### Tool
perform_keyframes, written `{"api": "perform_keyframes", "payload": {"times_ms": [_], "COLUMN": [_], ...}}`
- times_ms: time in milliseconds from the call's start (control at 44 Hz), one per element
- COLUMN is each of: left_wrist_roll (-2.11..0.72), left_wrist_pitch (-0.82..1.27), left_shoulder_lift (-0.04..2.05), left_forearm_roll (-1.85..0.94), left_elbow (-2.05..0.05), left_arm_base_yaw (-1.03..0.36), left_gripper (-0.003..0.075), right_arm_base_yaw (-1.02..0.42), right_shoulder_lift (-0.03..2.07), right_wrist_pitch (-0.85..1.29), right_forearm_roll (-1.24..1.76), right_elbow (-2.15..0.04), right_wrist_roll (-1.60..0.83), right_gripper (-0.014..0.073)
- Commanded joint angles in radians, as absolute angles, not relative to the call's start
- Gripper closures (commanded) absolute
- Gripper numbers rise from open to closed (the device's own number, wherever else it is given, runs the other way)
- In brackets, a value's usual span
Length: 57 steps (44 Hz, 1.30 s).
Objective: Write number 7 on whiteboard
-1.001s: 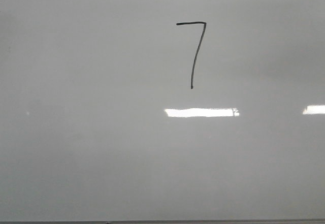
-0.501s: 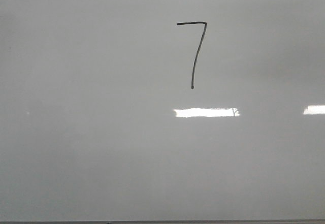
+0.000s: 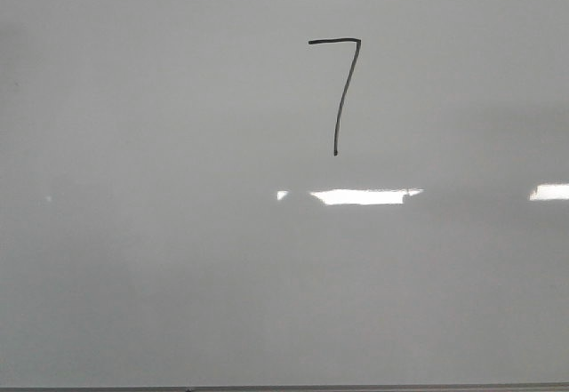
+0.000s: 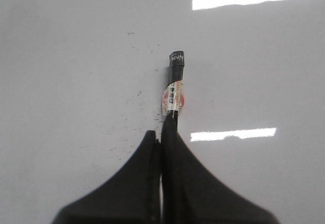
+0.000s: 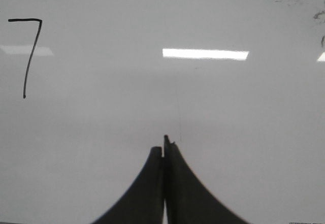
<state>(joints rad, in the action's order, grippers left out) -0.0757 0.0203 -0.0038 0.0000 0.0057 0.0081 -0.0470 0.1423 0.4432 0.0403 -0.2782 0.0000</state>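
- The thin black marker-drawn number 7 (image 3: 338,90) sits complete on the glossy pale whiteboard (image 3: 160,259)
- Left tool (image 4: 167,125) is shut and empty, a black-capped marker (image 4: 174,84) resting on the board beyond it
- Right tool (image 5: 165,145) is pressed together, empty
- Best to withdraw straight, avoiding smudges

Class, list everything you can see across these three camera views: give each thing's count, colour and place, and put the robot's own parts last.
whiteboard: one, pale grey-white and glossy, fills all three views, with a thin dark frame edge along the bottom of the front view.
number 7: one, thin black line, upper middle of the board in the front view.
marker: one, black with a pale printed label, on the board at a round red holder, beyond the left gripper.
left gripper: one, black, shut and holding nothing.
right gripper: one, black, shut and holding nothing.
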Motion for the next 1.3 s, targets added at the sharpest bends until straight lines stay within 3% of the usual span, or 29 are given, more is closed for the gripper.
{"api": "perform_keyframes", "payload": {"times_ms": [0, 296, 1274], "left_wrist_roll": [-0.075, -0.075, -0.075], "left_wrist_pitch": [-0.065, -0.065, -0.065], "left_shoulder_lift": [-0.021, -0.021, -0.02], "left_forearm_roll": [-0.007, -0.007, -0.007], "left_elbow": [0.008, 0.008, 0.008], "left_arm_base_yaw": [0.01, 0.01, 0.01], "left_gripper": [0.0741, 0.0741, 0.0741], "right_arm_base_yaw": [-0.039, -0.039, -0.008], "right_shoulder_lift": [0.074, -0.029, -0.03], "right_wrist_pitch": [0.239, -0.015, -0.033], "right_forearm_roll": [0.033, 0.044, 0.015], "right_elbow": [-0.185, 0.025, 0.022], "right_wrist_roll": [-0.008, -0.007, 0.057], "right_gripper": [0.0662, 0.0662, 0.0662]}}
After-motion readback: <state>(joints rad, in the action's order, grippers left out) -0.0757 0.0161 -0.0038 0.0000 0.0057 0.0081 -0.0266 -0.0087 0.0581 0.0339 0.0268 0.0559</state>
